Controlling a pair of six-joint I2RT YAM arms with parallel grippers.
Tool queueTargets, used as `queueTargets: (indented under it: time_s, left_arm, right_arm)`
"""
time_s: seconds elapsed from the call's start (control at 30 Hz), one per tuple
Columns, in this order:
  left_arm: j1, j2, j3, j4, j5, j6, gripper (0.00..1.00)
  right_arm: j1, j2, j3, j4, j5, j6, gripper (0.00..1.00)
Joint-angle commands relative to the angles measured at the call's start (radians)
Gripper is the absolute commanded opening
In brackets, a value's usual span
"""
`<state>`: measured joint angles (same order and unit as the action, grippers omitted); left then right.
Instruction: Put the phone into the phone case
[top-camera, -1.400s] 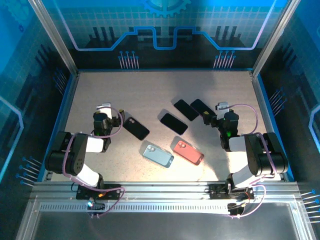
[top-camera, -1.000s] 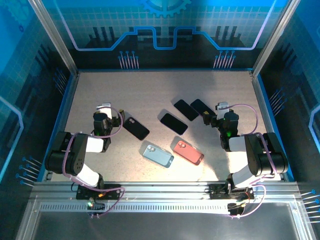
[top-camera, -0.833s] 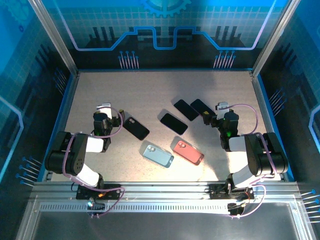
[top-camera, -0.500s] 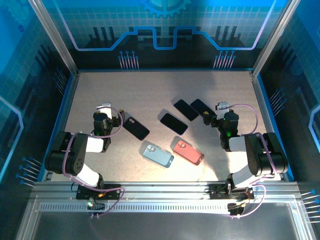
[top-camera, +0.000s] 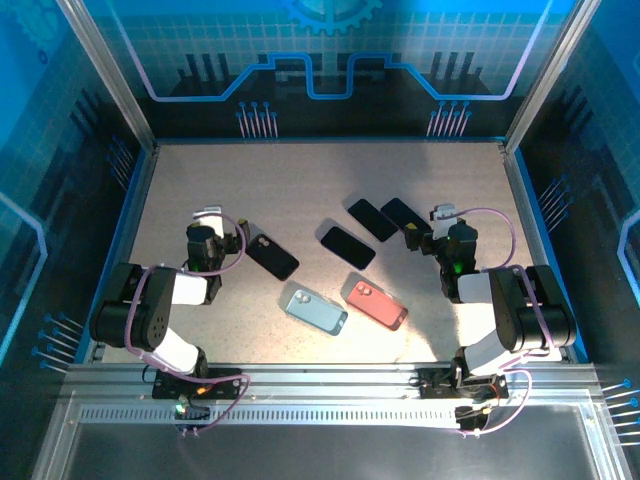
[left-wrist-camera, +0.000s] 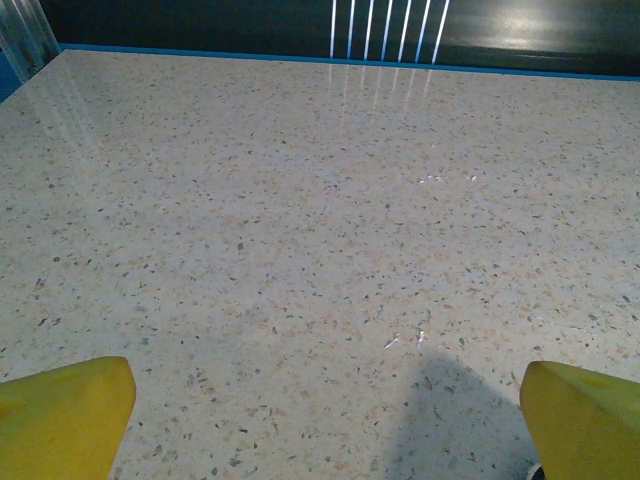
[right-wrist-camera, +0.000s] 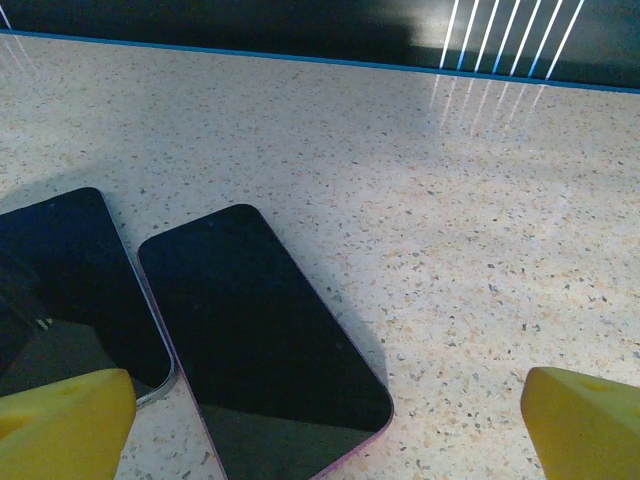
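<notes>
Phones: three lie screen-up around mid-worktop, none of them in a case. The rightmost phone (top-camera: 404, 214) sits just ahead of the right gripper (right-wrist-camera: 325, 435). In the right wrist view its edge looks pinkish. The middle phone (top-camera: 373, 219) lies just beside it across a thin gap, and the third phone (top-camera: 347, 246) is nearer the centre.

Cases, judged so from their camera cut-outs: the black case (top-camera: 272, 256) is near the left arm. The blue-grey case (top-camera: 315, 308) and coral case (top-camera: 377, 303) are nearer the bases. All lie flat and apart.

Right gripper: fingers spread wide, pinching nothing.

Left gripper (left-wrist-camera: 320, 430): also spread and empty, with bare worktop (left-wrist-camera: 300, 200) ahead of it.

Change over the last second or so: none that I can see. Nothing on the worktop has shifted, and both arms hold the same pose.

Meaning: the task has not started, and no phone has been lifted. The likely first step is the right gripper taking the rightmost phone. Being thin and flat, it may be awkward to grip by the edges.
</notes>
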<state>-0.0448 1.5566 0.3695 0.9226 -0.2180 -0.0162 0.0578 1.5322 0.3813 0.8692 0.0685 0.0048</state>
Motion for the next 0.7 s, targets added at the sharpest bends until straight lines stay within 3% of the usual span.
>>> queueTargets:
  time_s: [0.0, 0.3, 0.57, 0.67]
  left_arm:
    - [0.01, -0.001, 0.002, 0.029, 0.019, 0.011, 0.99]
    - [0.008, -0.001, 0.004, 0.026, 0.02, 0.011, 0.99]
    - [0.03, -0.009, 0.012, 0.003, 0.067, 0.0, 0.99]
    - [0.03, -0.092, 0.056, -0.138, 0.024, -0.011, 0.96]
  right_arm:
    - [0.002, 0.008, 0.023, 0.01, -0.018, -0.016, 1.0]
    - [0.0, 0.007, 0.021, 0.015, -0.021, -0.014, 1.0]
    - [0.039, -0.175, 0.174, -0.374, 0.066, -0.02, 1.0]
    - [0.084, -0.234, 0.222, -0.476, 0.094, -0.007, 0.99]
